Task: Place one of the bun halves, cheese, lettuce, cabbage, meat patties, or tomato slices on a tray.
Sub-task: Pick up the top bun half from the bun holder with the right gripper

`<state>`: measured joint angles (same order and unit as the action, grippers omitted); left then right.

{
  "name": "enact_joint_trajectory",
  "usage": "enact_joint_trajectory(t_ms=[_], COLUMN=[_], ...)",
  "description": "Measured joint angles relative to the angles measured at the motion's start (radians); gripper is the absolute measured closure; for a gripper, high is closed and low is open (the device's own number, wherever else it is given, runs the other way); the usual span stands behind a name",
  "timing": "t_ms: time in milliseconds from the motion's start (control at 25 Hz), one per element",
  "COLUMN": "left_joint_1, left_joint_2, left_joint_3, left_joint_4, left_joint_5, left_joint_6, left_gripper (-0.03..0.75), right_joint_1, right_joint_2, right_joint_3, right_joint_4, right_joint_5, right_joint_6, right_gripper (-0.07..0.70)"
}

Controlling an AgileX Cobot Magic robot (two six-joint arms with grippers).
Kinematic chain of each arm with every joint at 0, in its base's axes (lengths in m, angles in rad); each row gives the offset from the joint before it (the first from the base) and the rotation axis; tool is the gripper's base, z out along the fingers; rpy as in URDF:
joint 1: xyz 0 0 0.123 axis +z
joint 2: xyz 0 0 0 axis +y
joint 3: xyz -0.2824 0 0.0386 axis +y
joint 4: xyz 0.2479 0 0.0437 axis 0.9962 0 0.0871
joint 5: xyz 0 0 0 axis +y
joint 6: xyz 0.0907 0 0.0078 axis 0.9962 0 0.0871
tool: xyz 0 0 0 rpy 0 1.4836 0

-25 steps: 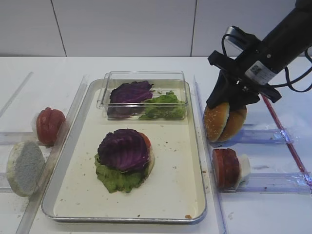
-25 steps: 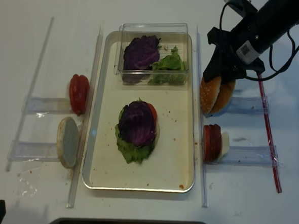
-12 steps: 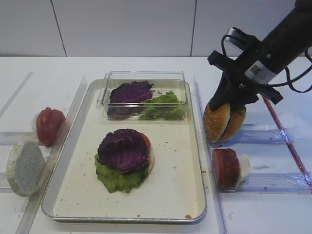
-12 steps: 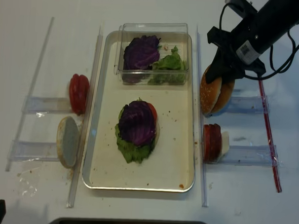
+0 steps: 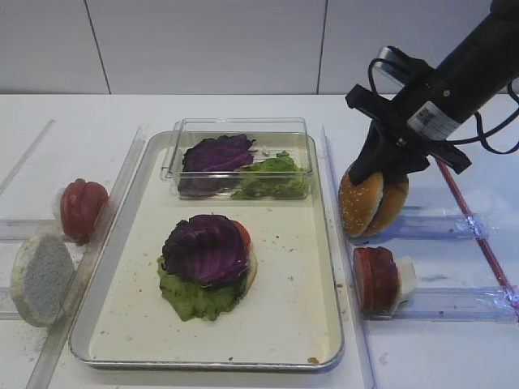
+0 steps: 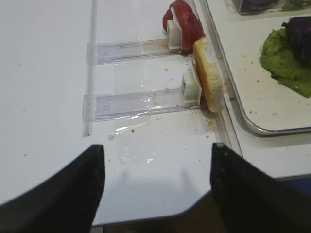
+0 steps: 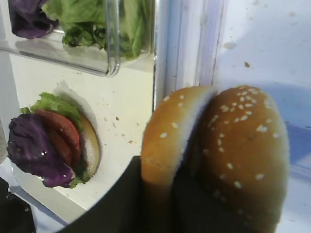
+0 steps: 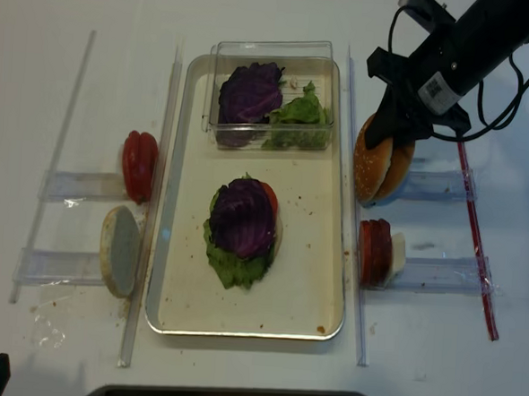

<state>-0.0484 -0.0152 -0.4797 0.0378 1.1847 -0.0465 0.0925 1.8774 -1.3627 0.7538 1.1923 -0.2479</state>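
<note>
White tabletop is spread under a tray (image 5: 328,267). Two upright buns (image 5: 371,203) are seen at its 3 o'clock, just outside the rim; the right gripper (image 5: 379,168) is clamped on the left one. Left fingers (image 6: 65,191) are held apart.

White tabletop (image 5: 243,109) before pale panelled wall (image 5: 203,44).

Sesame-speckled golden bun halves (image 5: 372,203)
</note>
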Motion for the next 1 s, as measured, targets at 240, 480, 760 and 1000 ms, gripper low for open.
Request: enact_joint_trajectory(t_ms=[240,480,760,1000], left_joint_1=[0.0,0.0,0.0,0.0], left_joint_2=[0.0,0.0,0.0,0.0], left_joint_3=[0.0,0.0,0.0,0.0], left_joint_4=[0.0,0.0,0.0,0.0], left_joint_5=[0.0,0.0,0.0,0.0], left_joint_6=[0.0,0.0,0.0,0.0], left_gripper=[0.287,0.287,0.287,0.287], right_joint_1=[0.0,0.0,0.0,0.0], right_joint_2=[0.0,0.0,0.0,-0.013], right_joint_3=[0.0,0.0,-0.018,-0.022], right_joint_4=[0.0,0.014,0.01,0.007], right_joint_5=[0.0,0.0,0.012,0.014], right_joint_6=[-0.01,-0.03,-0.032,-0.034], right_gripper=[0.491,0.491,0.493,0.493])
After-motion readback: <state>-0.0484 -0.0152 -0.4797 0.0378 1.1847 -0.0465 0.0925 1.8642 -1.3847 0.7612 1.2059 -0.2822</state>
